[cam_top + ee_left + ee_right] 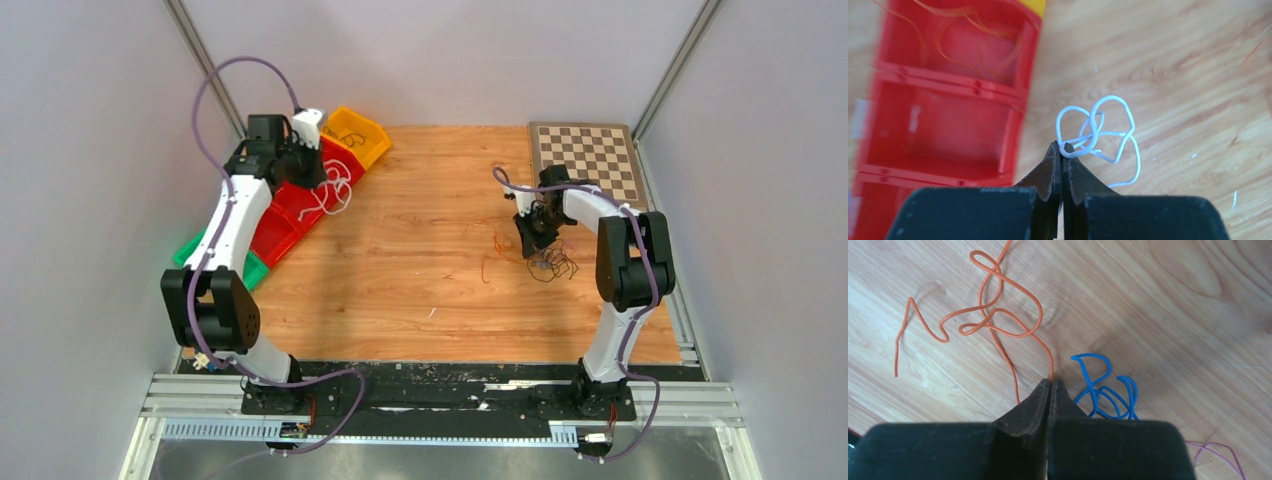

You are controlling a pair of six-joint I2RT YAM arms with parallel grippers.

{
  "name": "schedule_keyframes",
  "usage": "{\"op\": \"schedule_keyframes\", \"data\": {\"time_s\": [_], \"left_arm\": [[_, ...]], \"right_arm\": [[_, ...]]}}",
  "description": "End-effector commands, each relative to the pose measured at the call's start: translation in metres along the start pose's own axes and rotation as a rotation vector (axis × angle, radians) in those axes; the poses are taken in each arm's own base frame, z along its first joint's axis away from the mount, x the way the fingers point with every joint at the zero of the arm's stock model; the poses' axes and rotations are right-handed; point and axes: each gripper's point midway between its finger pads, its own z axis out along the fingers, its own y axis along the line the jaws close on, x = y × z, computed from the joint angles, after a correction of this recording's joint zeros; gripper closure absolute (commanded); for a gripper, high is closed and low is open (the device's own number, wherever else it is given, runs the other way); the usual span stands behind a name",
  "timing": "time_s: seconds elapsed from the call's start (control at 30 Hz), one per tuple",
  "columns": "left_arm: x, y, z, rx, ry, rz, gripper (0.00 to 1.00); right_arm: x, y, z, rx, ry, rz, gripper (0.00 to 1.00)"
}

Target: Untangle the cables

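My left gripper [1062, 147] is shut on a thin white wire [1113, 127], pinched at the fingertips, its curly loops hanging above the wood beside the red bin. In the top view this gripper [316, 172] is at the back left with the white wire [336, 192] below it. My right gripper [1052, 382] is shut on the end of an orange wire [998, 315] that squiggles over the table. A blue wire [1103, 390] lies just right of its tips, and a purple strand [1218, 452] further right. In the top view the right gripper [530, 245] is over a dark tangle [553, 263].
A row of bins runs along the left: yellow [360, 135], red [290, 215] and green [250, 270]. The red bin's far compartment [973, 30] holds thin orange strands. A chessboard [590, 155] lies at the back right. Grey walls close in both sides.
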Motion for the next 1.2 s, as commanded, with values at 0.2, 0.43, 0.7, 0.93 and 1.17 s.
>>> {"op": "schedule_keyframes", "data": {"time_s": [0.2, 0.43, 0.7, 0.93, 1.17], "left_arm": [[-0.091, 0.062, -0.082, -0.044, -0.302, 0.001, 1.0], [-0.095, 0.111, -0.053, -0.036, -0.417, 0.048, 1.0], [-0.081, 0.139, -0.008, 0.01, -0.444, 0.157, 1.0], [-0.036, 0.175, 0.006, -0.036, -0.337, 0.272, 0.93], [-0.014, 0.174, -0.001, -0.047, -0.268, 0.34, 0.18]], "right_arm": [[-0.03, 0.019, -0.017, -0.061, -0.1, 0.01, 1.0], [-0.042, 0.034, -0.017, -0.115, -0.12, -0.005, 1.0], [-0.043, 0.034, -0.018, -0.121, -0.115, -0.009, 1.0], [-0.053, 0.04, -0.024, -0.157, -0.142, -0.024, 1.0], [-0.069, 0.059, -0.032, -0.259, -0.197, -0.035, 1.0]]}}
